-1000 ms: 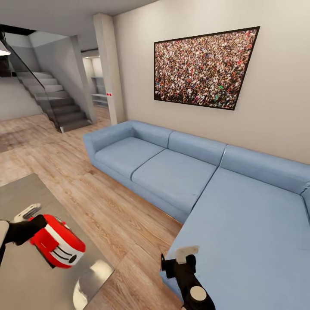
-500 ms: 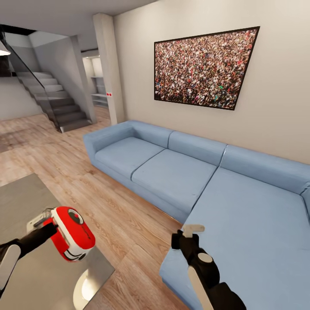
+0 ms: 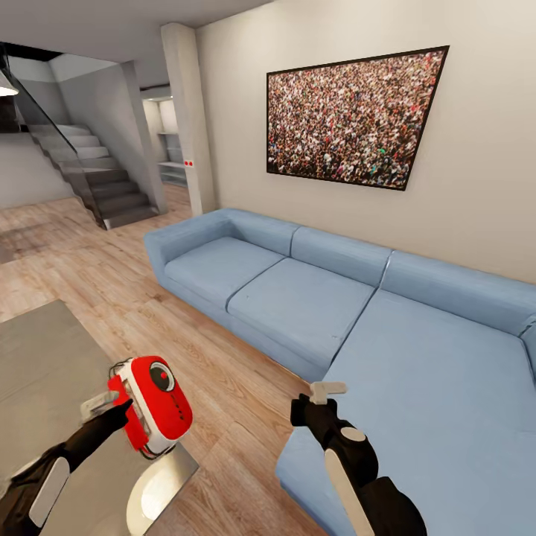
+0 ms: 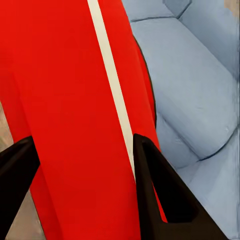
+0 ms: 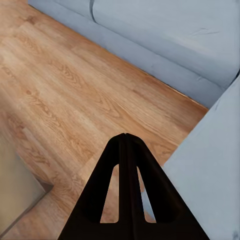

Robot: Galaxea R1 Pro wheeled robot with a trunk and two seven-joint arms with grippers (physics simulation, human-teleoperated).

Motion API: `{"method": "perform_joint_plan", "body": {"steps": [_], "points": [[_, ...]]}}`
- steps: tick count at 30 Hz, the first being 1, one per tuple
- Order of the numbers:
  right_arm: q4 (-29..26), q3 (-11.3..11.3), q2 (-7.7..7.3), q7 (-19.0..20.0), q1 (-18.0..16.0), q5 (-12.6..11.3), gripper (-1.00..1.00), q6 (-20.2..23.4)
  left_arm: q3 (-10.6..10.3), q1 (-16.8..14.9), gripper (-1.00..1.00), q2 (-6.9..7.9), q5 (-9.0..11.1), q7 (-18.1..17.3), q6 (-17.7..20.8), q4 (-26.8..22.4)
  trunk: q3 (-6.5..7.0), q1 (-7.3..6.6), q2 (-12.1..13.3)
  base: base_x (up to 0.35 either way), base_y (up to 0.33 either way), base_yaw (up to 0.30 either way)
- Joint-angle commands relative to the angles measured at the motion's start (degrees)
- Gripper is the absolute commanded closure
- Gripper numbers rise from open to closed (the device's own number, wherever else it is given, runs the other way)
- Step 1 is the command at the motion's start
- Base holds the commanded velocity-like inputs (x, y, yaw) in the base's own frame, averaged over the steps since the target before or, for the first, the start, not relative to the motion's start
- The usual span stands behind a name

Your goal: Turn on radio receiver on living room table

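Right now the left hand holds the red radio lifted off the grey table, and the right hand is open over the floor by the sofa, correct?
Not quite: the right hand is shut; the right wrist view shows its fingers pressed together. The rest stands: the left hand holds the red radio lifted off the grey table, beside the sofa.

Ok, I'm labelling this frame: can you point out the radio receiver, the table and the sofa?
radio receiver (image 3: 158, 406): head view, on its red face below the round dial.
table (image 3: 37, 372): head view, on a bare part of the grey top.
sofa (image 3: 298, 301): head view, on the middle seat cushion.
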Motion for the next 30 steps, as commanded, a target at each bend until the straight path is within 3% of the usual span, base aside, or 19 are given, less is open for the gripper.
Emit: {"method": "perform_joint_plan", "body": {"steps": [1,3,6,8,15,20,30], "points": [[0.00,0.00,0.00,0.01,0.00,0.01,1.00,0.00,-0.42,-0.02,1.00,-0.63,-0.26,0.12,-0.58,0.00,0.00,0.00,0.00,0.000,0.000,0.000],[0.00,0.00,0.00,0.02,-0.01,0.02,1.00,0.00,-3.03,-0.02,1.00,-2.00,-0.63,0.03,-1.19,0.03,0.00,0.00,0.00,0.000,0.000,0.000],[-0.01,0.05,0.00,0.05,-0.03,-0.05,1.00,0.04,-7.97,-0.02,1.00,-2.83,-0.86,0.18,-3.56,0.97,0.00,0.00,0.00,0.000,0.000,0.000],[0.05,0.08,0.00,0.19,-0.04,-0.10,1.00,0.50,-9.30,-0.02,1.00,-3.30,-0.89,0.22,-5.36,1.41,0.00,0.00,0.00,0.000,0.000,0.000],[0.08,0.01,0.00,7.66,-0.66,-0.06,1.00,4.13,-10.80,-0.02,1.00,-5.28,-0.63,-0.25,-7.10,4.40,0.00,0.00,0.00,0.000,0.000,0.000],[0.11,0.00,0.00,8.31,-0.71,-0.06,1.00,4.30,-12.48,-0.02,1.00,-5.69,-0.52,-0.41,-7.42,4.65,0.00,0.00,0.00,0.000,0.000,0.000],[1.19,0.21,0.00,8.45,-0.71,0.00,1.00,4.31,-12.68,-0.02,1.00,-5.64,-0.49,-1.69,-7.80,4.71,0.00,0.00,0.00,0.000,0.000,0.000]]}}
